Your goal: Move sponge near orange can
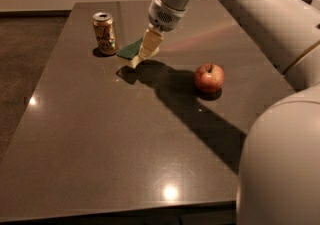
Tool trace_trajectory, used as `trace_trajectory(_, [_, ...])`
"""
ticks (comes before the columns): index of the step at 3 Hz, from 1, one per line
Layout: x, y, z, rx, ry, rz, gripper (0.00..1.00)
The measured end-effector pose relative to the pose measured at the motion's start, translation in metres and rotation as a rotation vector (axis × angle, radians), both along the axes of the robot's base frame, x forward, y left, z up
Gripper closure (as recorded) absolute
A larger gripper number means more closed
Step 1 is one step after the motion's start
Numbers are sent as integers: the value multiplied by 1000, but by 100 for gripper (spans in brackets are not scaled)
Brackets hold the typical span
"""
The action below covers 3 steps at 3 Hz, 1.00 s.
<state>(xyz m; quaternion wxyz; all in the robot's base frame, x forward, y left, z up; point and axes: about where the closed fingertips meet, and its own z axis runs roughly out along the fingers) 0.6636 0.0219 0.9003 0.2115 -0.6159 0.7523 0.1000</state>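
A dark, glossy table (100,139) seen from one long side, with 12 o'clock at its far edge. A large white robot arm (240,4) reaches in from the right and points down over the far half of the table.

The end effector (145,53) hangs at about 12 o'clock from the table's middle, its pale fingers pinched onto the sponge (130,49). The sponge is tilted, green side up, and appears to be held clear of the table; a dark shadow lies on the surface just below it.

The can (105,33) stands upright at about 11 o'clock. The sponge sits just beside it, at roughly the can's 4 o'clock, not touching. A red-yellow apple (209,77) rests at about 2 o'clock, well apart from both.

The carrying step looks close to finished: the sponge is already near the can. The next move likely calls for lowering it straight down, then releasing it without nudging the can.

The can's label is orange-gold and brown with a pale pattern. No brand or words can be read on it, and no other writing shows.
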Motion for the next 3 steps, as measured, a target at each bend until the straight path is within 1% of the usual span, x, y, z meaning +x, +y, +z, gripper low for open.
trace_trajectory(1, [15,10,-1,37,-2,-34,100])
trace_trajectory(2, [24,22,-6,60,-9,-49,84])
trace_trajectory(3, [29,35,-11,73,-13,-46,59])
